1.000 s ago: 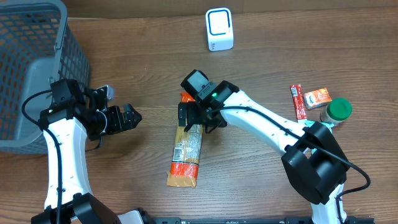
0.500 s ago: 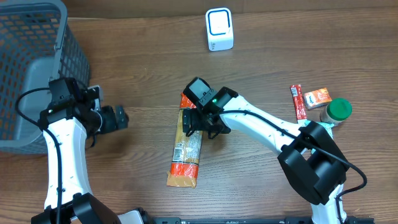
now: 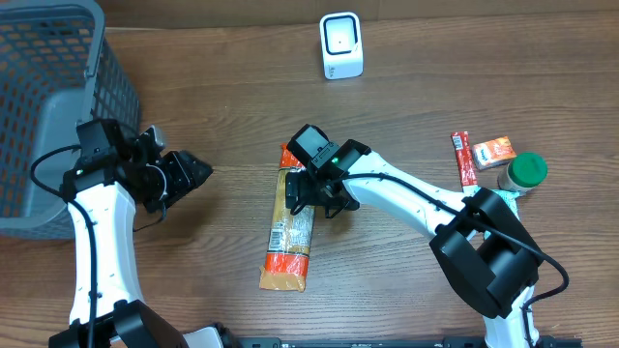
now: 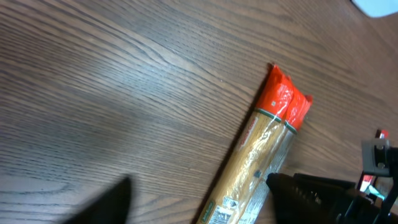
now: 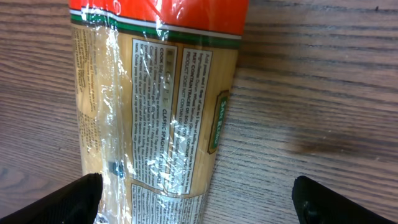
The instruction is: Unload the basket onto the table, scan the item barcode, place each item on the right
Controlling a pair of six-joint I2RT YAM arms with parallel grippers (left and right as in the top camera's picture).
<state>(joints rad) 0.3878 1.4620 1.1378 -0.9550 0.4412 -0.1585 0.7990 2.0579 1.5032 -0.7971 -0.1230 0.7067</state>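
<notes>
The right claw point(image 5: 198, 198) stands with its jaws wide apart, straddling the spaghetti package point(image 5: 155, 112) that lies flat on the table point(image 3: 222, 87). One finger point(image 5: 78, 196) sits right at the package's clear-wrapped long edge. The other is well clear of the opposite edge, with bare wood between them. Nothing is clamped. Ahead of the jaws the package runs to its red end. Behind them, in the overhead view, it stretches toward the table's front edge and ends in a second red band.

Out to the claw's left is open wood, then the left claw point(image 3: 193, 171), well apart from the package and holding nothing. Its jaws are half apart. Beyond that, the grey basket point(image 3: 114, 87) fills the far-left corner.

Far ahead of the right claw stands the white scanner point(image 3: 340, 45), open wood between. Well off to its right, a red stick packet point(image 3: 463, 159), a small orange box point(image 3: 494, 152) and a green-lidded jar point(image 3: 527, 171) cluster together.
</notes>
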